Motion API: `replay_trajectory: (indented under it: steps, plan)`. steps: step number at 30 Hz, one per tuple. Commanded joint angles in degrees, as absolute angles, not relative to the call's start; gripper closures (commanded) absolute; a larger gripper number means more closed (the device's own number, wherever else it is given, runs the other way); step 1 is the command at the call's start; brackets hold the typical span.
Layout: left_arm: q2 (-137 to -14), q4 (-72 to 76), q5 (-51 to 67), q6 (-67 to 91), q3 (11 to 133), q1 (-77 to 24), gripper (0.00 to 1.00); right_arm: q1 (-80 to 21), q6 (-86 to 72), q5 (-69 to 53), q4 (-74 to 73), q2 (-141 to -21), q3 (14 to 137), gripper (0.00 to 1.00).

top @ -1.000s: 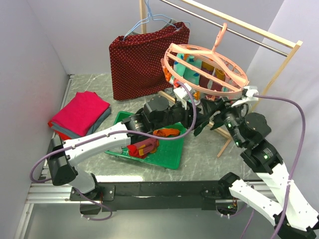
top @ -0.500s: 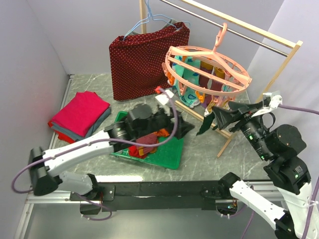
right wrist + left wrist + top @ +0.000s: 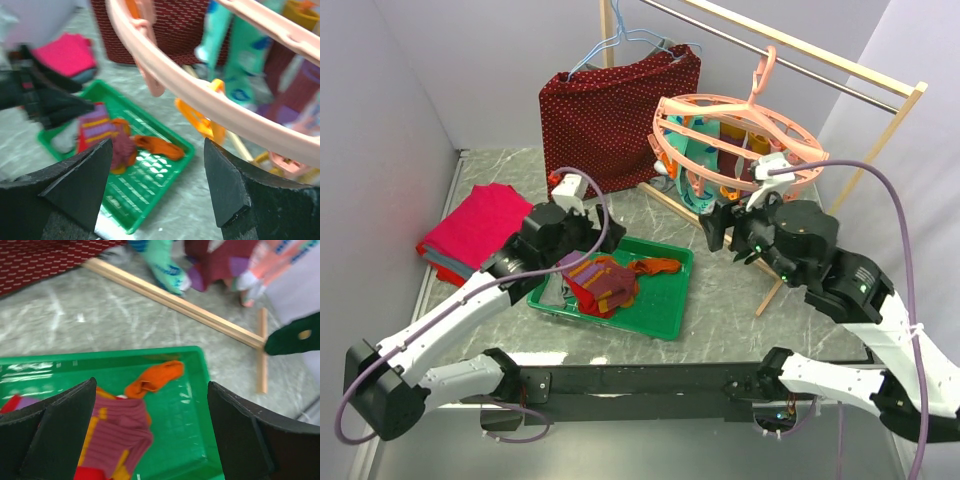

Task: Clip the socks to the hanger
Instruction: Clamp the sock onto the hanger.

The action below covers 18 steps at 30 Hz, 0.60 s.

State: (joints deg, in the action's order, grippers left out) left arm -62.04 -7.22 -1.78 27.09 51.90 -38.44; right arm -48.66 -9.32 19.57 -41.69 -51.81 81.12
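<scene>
Socks point(image 3: 605, 283) heaped inside green tray point(image 3: 660, 300) on bench point(image 3: 720, 290), left gripper point(image 3: 150, 390) held above tray, jaws spread, right gripper point(image 3: 157, 145) held right of tray beside hanger point(image 3: 190, 90), jaws spread, further socks clipped to hanger

Left gripper point(image 3: 151, 385) withdrawn from beyond the far right corner of the green tray point(image 3: 665, 305) to above its left half, jaws apart. Right gripper point(image 3: 157, 142) shifted only slightly, just beyond that far right corner, jaws apart beneath the hanger point(image 3: 200, 102) rim
</scene>
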Motion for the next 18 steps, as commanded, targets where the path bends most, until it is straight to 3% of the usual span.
replay_trajectory:
  steps: [1,8,18]
  plan:
    - [-58.72,-7.03,-6.06,25.75,49.14,-37.35,0.04,-53.43,-8.97,39.07,-42.72,-53.08,84.11,0.2]
    - [-60.56,-6.94,-7.21,25.05,46.93,-37.35,0.04,-56.42,-8.79,47.54,-41.05,-55.11,83.59,0.21]
    - [-60.91,-6.33,-6.85,24.96,47.02,-37.35,0.04,-57.57,-5.02,49.74,-35.69,-56.25,83.85,0.23]
